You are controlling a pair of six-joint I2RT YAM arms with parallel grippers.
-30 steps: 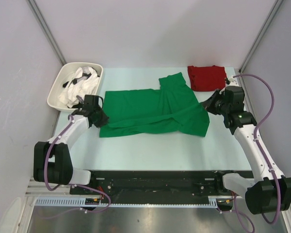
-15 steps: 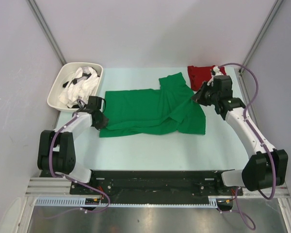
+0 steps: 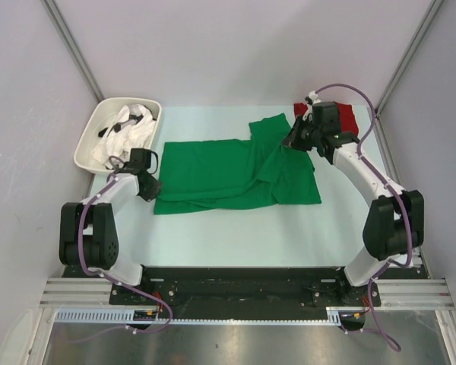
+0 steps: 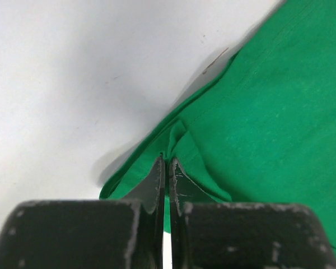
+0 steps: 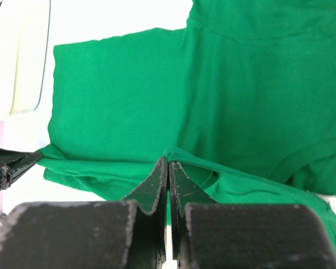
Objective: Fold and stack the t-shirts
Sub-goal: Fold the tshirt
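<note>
Green t-shirt [image 3: 235,173] lies spread across the middle of the pale surface [image 3: 228,232], part folded, one sleeve pointing toward the far wall. All positions below taken from this shirt. Left claw [image 3: 149,185] sits at its left edge, fingers pressed together on a pinched-up ridge of the green hem; the left wrist view shows the cloth puckered right at the fingertips [image 4: 158,171]. Right claw [image 3: 292,142] is over the shirt's far right corner, beside the raised sleeve, clenched on a fold of green fabric lifted clear of the layer beneath, as the right wrist view shows. Dark red t-shirt [image 3: 345,118], folded, rests just beyond the far right corner, partly hidden behind the right arm. White bin [image 3: 87,144] holding pale cloths [image 3: 125,131] stands off the far left corner, near but apart from the green cloth.
</note>
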